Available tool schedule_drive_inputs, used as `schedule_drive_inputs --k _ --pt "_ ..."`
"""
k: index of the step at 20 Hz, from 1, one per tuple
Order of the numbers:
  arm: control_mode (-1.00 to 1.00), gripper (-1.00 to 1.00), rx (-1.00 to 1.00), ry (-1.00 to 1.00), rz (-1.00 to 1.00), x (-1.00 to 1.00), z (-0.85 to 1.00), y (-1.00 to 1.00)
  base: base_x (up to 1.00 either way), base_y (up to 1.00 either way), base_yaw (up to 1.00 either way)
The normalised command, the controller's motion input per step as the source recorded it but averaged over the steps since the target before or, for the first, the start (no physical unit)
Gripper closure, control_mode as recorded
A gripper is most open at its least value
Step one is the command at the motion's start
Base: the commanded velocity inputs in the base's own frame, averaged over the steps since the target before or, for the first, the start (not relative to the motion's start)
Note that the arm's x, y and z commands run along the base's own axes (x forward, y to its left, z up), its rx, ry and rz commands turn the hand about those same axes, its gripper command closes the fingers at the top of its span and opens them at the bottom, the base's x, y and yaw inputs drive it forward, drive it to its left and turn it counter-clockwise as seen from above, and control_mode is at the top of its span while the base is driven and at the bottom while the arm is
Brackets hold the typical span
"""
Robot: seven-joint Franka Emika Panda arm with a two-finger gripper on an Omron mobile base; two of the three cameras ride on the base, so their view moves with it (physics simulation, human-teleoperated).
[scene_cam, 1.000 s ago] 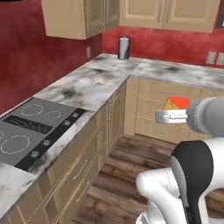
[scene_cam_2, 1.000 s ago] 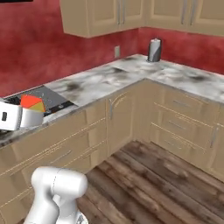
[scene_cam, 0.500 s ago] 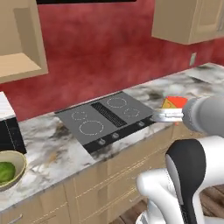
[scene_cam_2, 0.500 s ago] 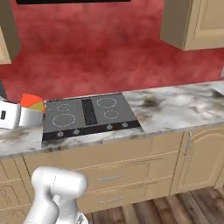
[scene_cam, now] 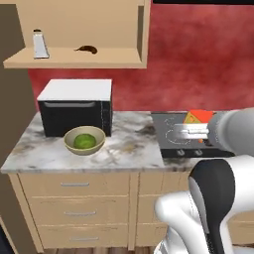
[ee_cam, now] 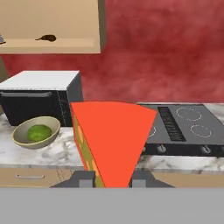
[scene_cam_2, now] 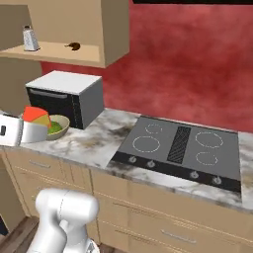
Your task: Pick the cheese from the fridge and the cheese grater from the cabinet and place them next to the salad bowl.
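1. Pincer (ee_cam: 111,179) is clamped on the small orange-yellow cheese wedge with a red side (ee_cam: 111,140). The wedge is carried in the air in front of the marbled grey-white desk (scene_cam: 124,146), presumably in transit to the bowl.
2. Round beige-tan salad bowl holding a green lettuce ball (scene_cam: 85,140) stands on the desk just before the black-and-white box microwave (scene_cam: 75,106). Bare desk lies beside it, likely the drop spot.
3. Dark flat cooktop (scene_cam_2: 185,148) sits well apart from the bowl.
4. Small grey metal tapered grater (scene_cam: 39,44) stands upright on the shelf of the open light tan wooden cabinet (scene_cam: 134,30), not yet fetched.
5. A small dark object (scene_cam: 87,48) on that shelf is too small to identify. The cheese hides the fingertips' contact.
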Motion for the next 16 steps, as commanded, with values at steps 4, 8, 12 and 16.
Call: schedule_drive_inputs --k 4,8,12,16 --pt "1.0 1.0 0.0 0.0 0.0 0.0 0.0 0.0 0.25 0.0 0.74" --pt "1.0 1.0 0.0 0.0 0.0 0.0 0.0 0.0 0.23 0.0 0.43" --pt "1.0 1.0 0.0 0.0 0.0 0.0 0.0 0.0 0.3 0.0 0.12" --pt "1.0 1.0 0.0 0.0 0.0 0.0 0.0 0.0 0.48 0.01 0.06"
